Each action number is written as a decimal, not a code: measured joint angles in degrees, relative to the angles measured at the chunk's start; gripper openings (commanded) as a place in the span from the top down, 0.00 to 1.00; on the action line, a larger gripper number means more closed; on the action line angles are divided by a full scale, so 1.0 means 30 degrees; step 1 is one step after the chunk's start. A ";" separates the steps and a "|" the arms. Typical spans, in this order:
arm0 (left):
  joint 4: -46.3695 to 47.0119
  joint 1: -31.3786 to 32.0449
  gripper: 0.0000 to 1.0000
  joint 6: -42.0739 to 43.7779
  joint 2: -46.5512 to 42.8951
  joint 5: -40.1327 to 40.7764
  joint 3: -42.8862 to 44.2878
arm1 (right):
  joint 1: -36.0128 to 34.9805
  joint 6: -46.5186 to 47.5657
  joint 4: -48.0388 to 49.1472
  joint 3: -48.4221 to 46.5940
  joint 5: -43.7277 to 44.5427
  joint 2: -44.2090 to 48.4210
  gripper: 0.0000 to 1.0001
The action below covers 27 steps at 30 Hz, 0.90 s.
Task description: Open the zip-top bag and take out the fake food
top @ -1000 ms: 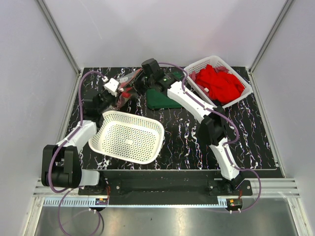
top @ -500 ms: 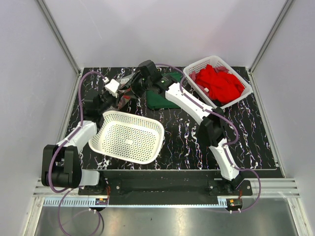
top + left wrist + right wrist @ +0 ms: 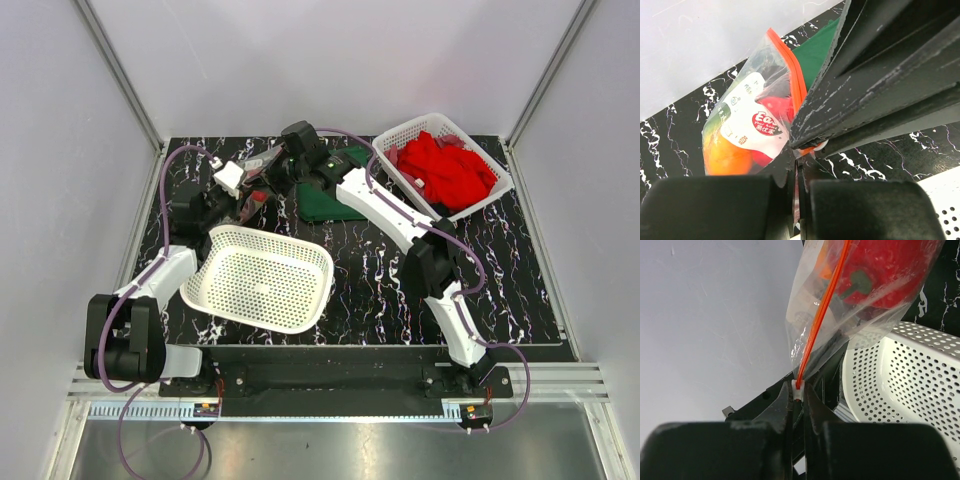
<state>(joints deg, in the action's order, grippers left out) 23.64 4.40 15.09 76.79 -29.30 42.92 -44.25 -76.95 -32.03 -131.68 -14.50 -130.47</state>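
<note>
The zip-top bag (image 3: 258,178) hangs between both grippers at the back left, clear with a white label (image 3: 752,125). Its fake food shows through the plastic: a red pepper (image 3: 880,275) and an orange mango (image 3: 722,157). My left gripper (image 3: 799,165) is shut on a corner of the bag's plastic, below the red-orange zip strip (image 3: 790,70). My right gripper (image 3: 799,392) is shut on the white slider (image 3: 798,388) at the end of the zip strip (image 3: 822,310). In the left wrist view the right fingers (image 3: 880,75) cross just above my left jaws.
An empty white perforated basket (image 3: 260,278) sits tilted in front of the left arm, close under the bag (image 3: 905,385). A folded green cloth (image 3: 325,203) lies behind the right gripper. Another white basket (image 3: 400,132) with red cloths (image 3: 445,165) stands at the back right.
The right arm shifted slightly left at the bag, and its jaws closed onto the white zip slider. The left gripper has kept its hold on the bag.
</note>
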 measured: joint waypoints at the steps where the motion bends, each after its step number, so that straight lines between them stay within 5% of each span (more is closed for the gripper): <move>1: 0.0000 0.0000 1.00 0.0000 -0.0007 0.0000 0.0000 | 0.0000 -0.0007 -0.0007 0.0000 0.0007 0.0000 1.00; 27: 0.0015 0.0284 1.00 0.0816 -0.1195 -0.0204 -0.0750 | 0.1450 0.1260 -0.0933 -0.1042 -0.1224 -0.0561 1.00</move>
<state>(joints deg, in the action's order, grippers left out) 23.68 5.26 17.54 73.21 -29.91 40.66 -39.90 -73.17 -34.83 -134.80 -18.17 -132.16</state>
